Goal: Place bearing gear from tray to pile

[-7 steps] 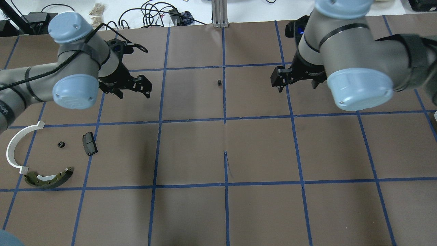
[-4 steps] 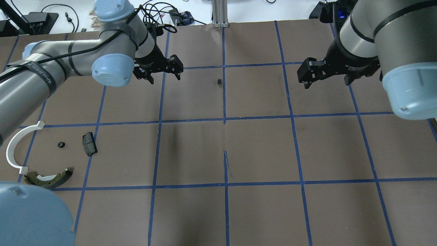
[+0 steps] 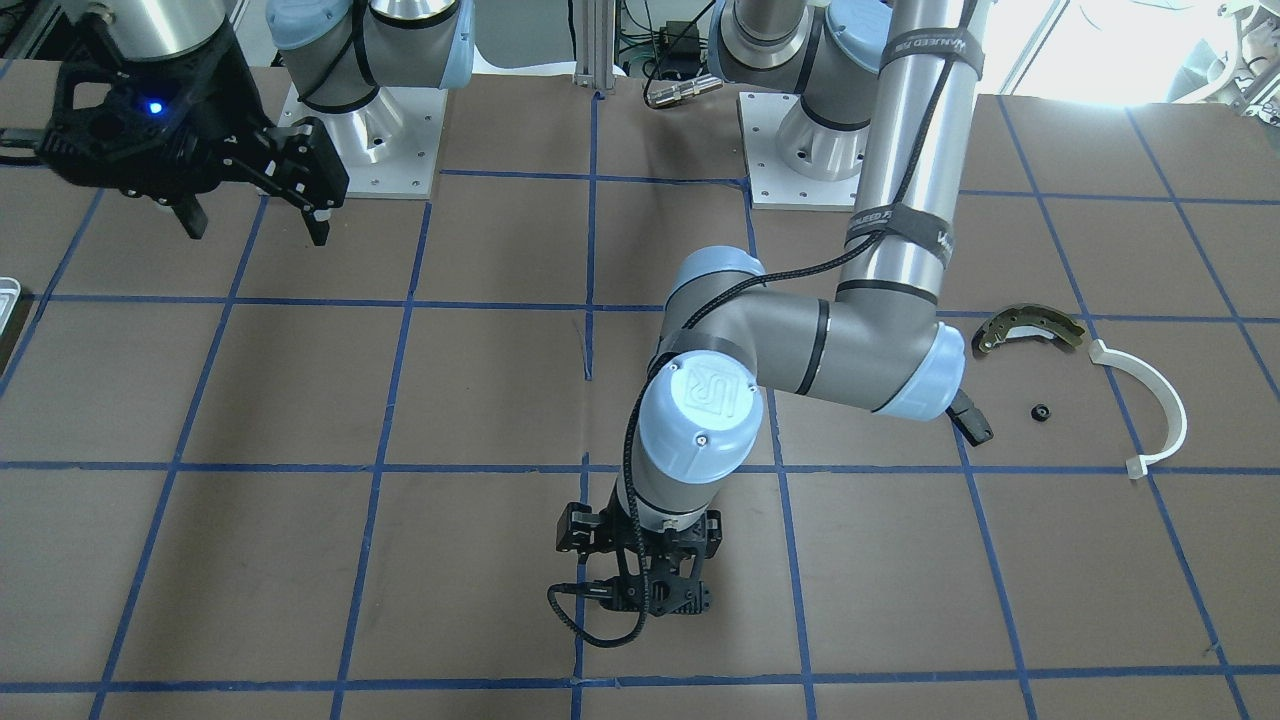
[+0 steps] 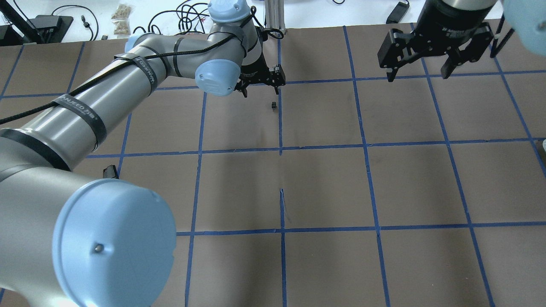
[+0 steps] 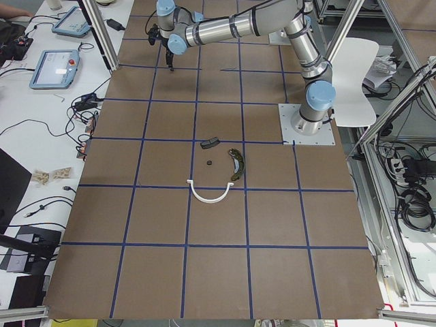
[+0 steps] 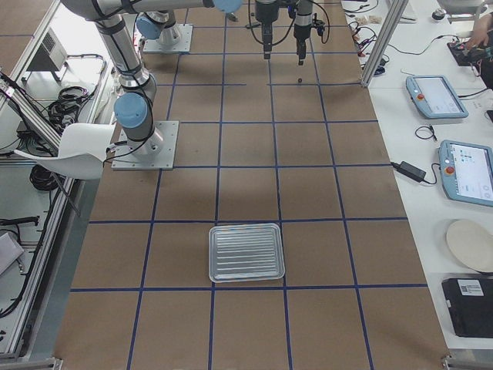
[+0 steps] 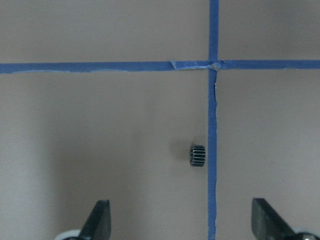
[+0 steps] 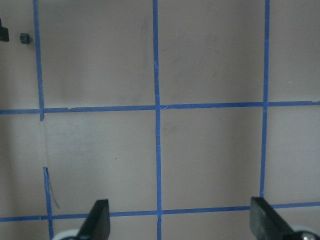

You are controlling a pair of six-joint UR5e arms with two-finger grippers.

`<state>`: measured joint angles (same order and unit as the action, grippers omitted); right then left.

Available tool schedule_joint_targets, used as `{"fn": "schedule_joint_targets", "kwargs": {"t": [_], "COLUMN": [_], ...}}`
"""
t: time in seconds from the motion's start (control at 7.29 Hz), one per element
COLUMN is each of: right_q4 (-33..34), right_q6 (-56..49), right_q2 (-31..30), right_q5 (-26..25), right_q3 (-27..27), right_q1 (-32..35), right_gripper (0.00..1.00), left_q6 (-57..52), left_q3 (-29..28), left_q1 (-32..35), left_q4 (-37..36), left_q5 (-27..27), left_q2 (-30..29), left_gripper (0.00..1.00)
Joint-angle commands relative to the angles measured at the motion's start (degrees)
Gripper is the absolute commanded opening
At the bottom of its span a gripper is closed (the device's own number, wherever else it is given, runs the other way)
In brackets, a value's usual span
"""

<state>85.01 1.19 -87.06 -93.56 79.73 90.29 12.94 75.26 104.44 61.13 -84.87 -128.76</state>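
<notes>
Brown tabletop (image 4: pixel 324 187) gridded with blue tape (image 4: pixel 280 149), two tablets (image 6: pixel 437 95) on a white side bench (image 6: pixel 408 139), tangled black cables (image 4: pixel 192 17) at its far edge, white chair (image 5: pixel 357 68).

Looking like a robotics lab: brown paper-covered table (image 5: pixel 218 272) gridded in blue tape, grey touchscreen teach pendants (image 6: pixel 464 171) lying on white side benches (image 6: pixel 427 223), black cable bundles (image 5: pixel 417 204) trailing alongside.

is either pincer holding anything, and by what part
Nothing held. The left pincer and right pincer are open and empty; the gear lies loose, untouched.
</notes>
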Motion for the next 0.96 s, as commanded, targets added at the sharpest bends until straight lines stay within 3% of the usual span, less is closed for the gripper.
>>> {"fn": "schedule_joint_targets", "kwargs": {"t": [0.0,0.14,0.41,0.55,0.82], "right_q4": [-3.3,-2.7,18.2,18.9,16.4], "right_q6": [0.3,0.4,1.6,2.1,2.4], "right_q2": [4.9,5.4,4.4,3.4,3.1], "right_q5": [-1.2,-1.2,-1.0,0.8,1.4], "right_q3": [-6.4,-3.8,6.3,6.5,6.2], "right_q1": [0.0,0.1,0.9,1.3,1.4], "right_gripper": [1.0,1.0,1.0,1.0,1.0], "left_q6": [0.9,0.8,0.3,0.3,0.9], "left_q3": [-0.9,-1.3,-1.6,-1.6,-1.7], "left_q1": [1.6,2.0,2.0,2.1,2.3], "left_q4": [-0.8,-1.6,-3.7,-3.9,-3.9], "left_q5": [-0.9,-1.1,-2.2,-3.0,-4.1], "left_q2": [-3.6,-4.6,-6.1,-6.4,-6.8], "left_gripper": [0.91,0.9,0.79,0.74,0.37]}}
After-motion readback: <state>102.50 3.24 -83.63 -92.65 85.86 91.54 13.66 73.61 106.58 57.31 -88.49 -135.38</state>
